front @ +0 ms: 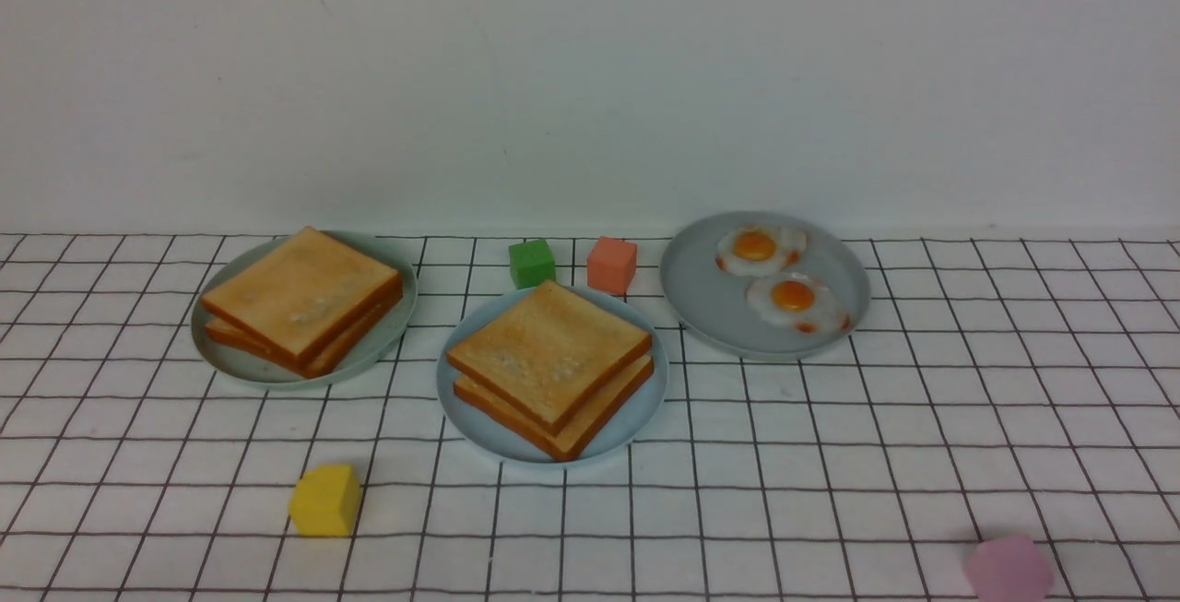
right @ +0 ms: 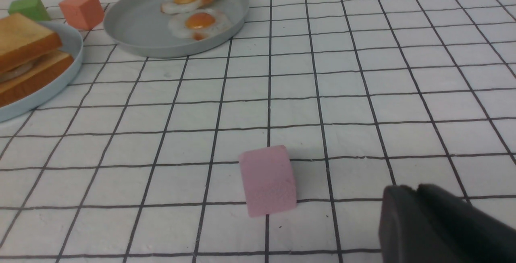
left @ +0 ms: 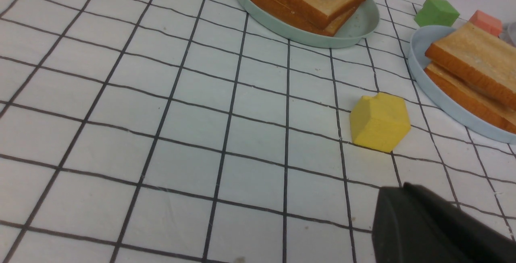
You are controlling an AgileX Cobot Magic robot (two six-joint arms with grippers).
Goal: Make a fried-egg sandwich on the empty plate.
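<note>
Currently the fried-egg sandwich (front: 551,367) sits assembled on the sky-blue plate (front: 458,404) at the centre of the gridded cloth (front: 922,418): two toast slices are stacked, and the right wrist view shows a white egg edge between them. To the robot's left, a grey-green plate (front: 217,353) carries a further stack of toast (front: 302,300). To the right, a second grey plate (front: 701,293) holds two fried eggs (front: 782,275). A green block (front: 532,263) and a salmon block (front: 611,265) stand just behind the sandwich plate. A yellow block (front: 325,500) lies near the front left, a pink block (front: 1008,570) at the front right edge. The left gripper (left: 407,214) is closed and empty, above the cloth near the yellow block. The right gripper (right: 415,210) appears as a dark mass near the pink block, touching nothing; its jaws are nearly closed.
</note>
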